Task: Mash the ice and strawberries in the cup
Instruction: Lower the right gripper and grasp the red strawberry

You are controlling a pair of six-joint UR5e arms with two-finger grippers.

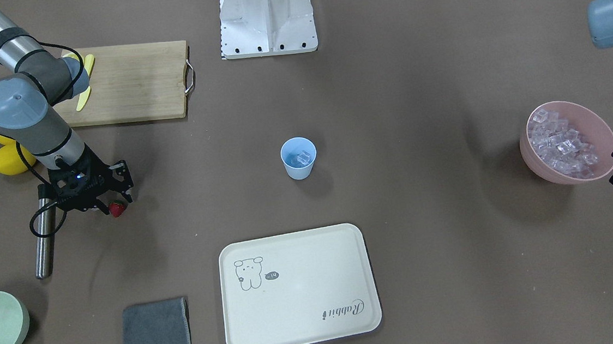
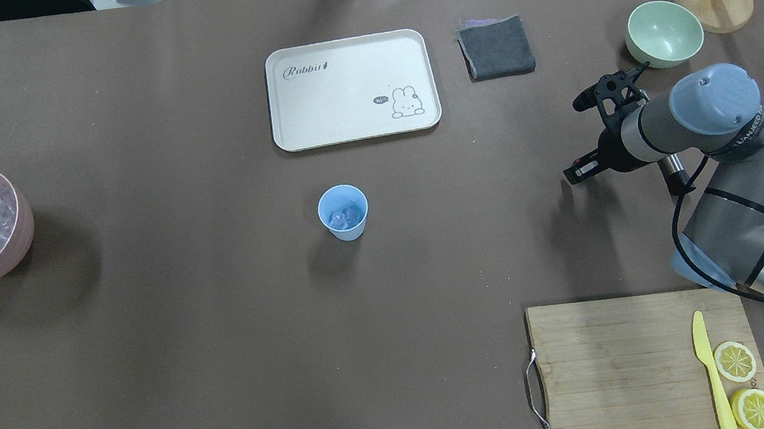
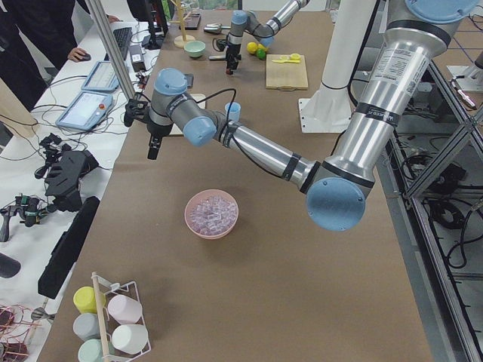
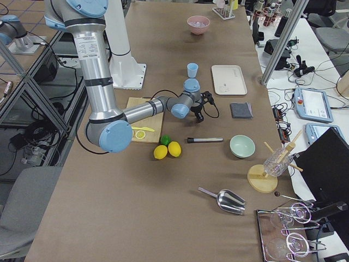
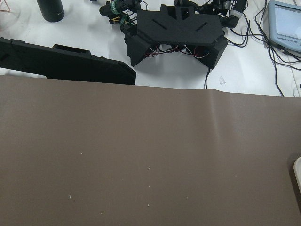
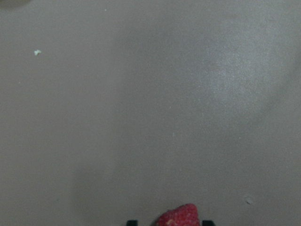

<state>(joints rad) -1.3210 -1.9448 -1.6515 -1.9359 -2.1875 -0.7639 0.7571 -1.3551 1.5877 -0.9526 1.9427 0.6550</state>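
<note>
Red, pitted skin shows in a small patch at the bottom edge of my wrist view. The small red strawberry point(image 1: 117, 209) lies on the brown worktop point(image 1: 431, 222) between the black fingers of my right pincer point(image 6: 168, 222). My jaws stand partly open and straddle it, with a sliver of gap on one side, so I hold nothing yet. This is toward the worktop's right end, in the half farther from my base. I judge the berry light, soft and easily bruised, with a taper that would squirt it out if I pinched near the tip. I would close gently across its widest shoulder, just firmly enough to lift. A brushed-steel rod point(image 1: 43, 236) lies just beside me, nearer the right end. The light-blue plastic tumbler point(image 1: 299, 159) stands upright in the middle of the worktop, well apart from me. It has a few clear ice cubes point(image 1: 301, 157) in it; they look hard and slick. It looks light enough to tip if knocked. More ice fills the pink bowl point(image 2: 27, 226) at the left end. My left pincer point(image 3: 153, 149) hangs near that bowl, and it is fully open.
</note>
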